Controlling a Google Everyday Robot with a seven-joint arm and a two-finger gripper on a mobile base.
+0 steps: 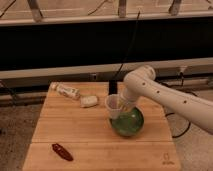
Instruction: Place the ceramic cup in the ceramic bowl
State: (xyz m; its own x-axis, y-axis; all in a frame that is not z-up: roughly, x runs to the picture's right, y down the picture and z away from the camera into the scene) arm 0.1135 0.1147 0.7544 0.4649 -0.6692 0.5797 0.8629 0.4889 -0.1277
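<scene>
A white ceramic cup [114,106] hangs tilted at the upper left rim of the green ceramic bowl [128,123], which sits on the wooden table right of centre. My gripper [122,103] is at the end of the white arm, right beside the cup, and is shut on the cup, holding it just above the bowl's edge. The arm reaches in from the right and hides the far rim of the bowl.
On the wooden table [75,130] a small white object [89,101] lies left of the cup. A pale wrapped packet [65,91] lies at the back left. A red chili-like item [62,151] lies at the front left. A dark wall with cables stands behind.
</scene>
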